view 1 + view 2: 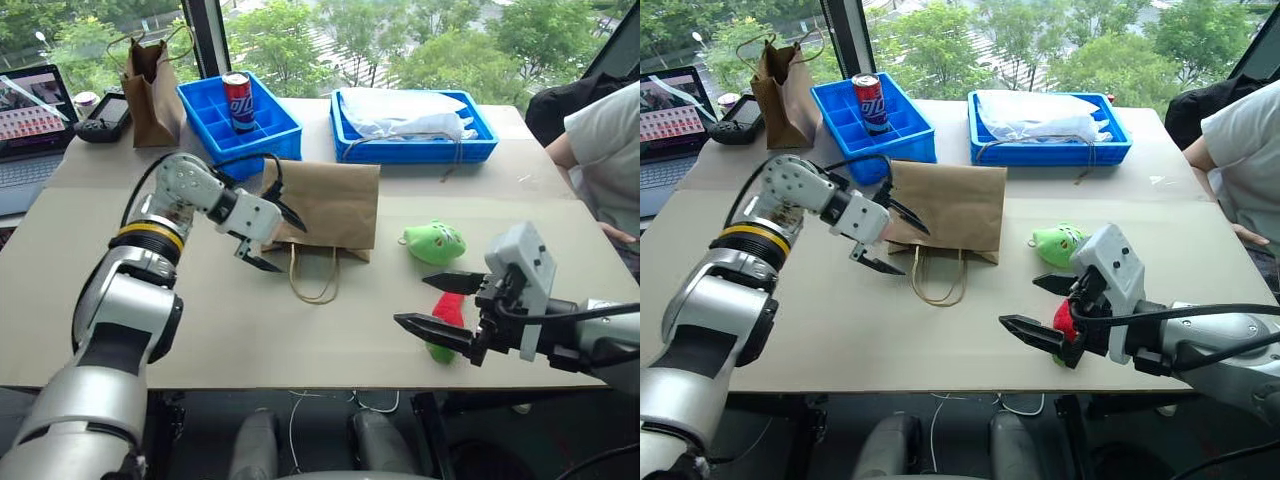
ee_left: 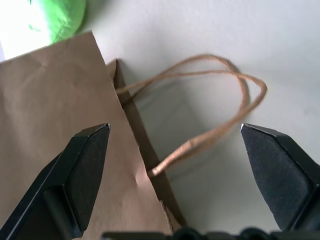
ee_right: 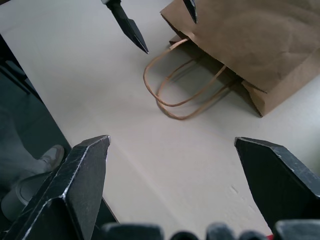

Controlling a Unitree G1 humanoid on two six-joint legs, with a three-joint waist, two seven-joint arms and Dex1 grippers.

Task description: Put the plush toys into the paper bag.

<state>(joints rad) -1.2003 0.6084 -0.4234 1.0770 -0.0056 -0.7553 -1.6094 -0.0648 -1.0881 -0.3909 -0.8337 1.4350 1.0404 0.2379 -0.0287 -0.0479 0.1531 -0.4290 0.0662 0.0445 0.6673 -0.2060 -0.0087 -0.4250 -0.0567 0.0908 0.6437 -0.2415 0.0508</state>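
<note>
- Right gripper (image 1: 436,303), jaws wide, hovers above the chili toy (image 1: 446,318), likely lining up a grab.
- Left gripper (image 1: 272,238) (open too) faces the flat paper bag (image 1: 330,205) mouth, probably to spread it.

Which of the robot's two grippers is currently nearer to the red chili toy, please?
The right. The right gripper hovers open directly over the red chili toy. The left gripper is well across the table, open at the paper bag's mouth edge.
</note>
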